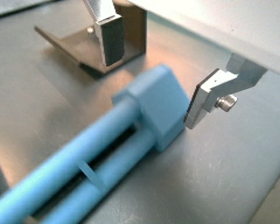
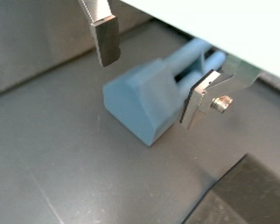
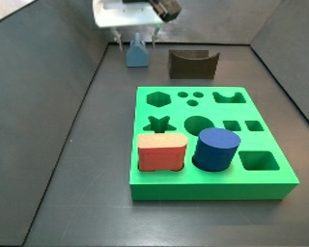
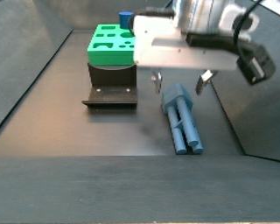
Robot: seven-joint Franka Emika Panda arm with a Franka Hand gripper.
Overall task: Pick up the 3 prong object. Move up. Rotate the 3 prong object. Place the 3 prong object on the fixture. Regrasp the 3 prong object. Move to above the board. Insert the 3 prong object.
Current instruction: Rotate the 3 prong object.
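Observation:
The 3 prong object (image 1: pixel 95 162) is a light steel-blue ridged piece lying flat on the dark floor, with a blocky end (image 2: pixel 143 105). My gripper (image 1: pixel 149 96) is open and straddles that blocky end. One finger (image 2: pixel 105 39) stands clear of it and the other finger (image 2: pixel 199 101) is close against its side. In a side view the gripper (image 4: pixel 180 89) hangs over the near end of the object (image 4: pixel 185 127). The dark fixture (image 4: pixel 111 92) stands beside it, and the green board (image 3: pixel 209 188) lies further off.
A red block (image 3: pixel 160 152) and a dark blue cylinder (image 3: pixel 215 150) stand in holes of the board. Grey walls (image 3: pixel 54 58) enclose the floor on the sides. In a wrist view the fixture (image 1: pixel 84 39) sits just beyond one finger.

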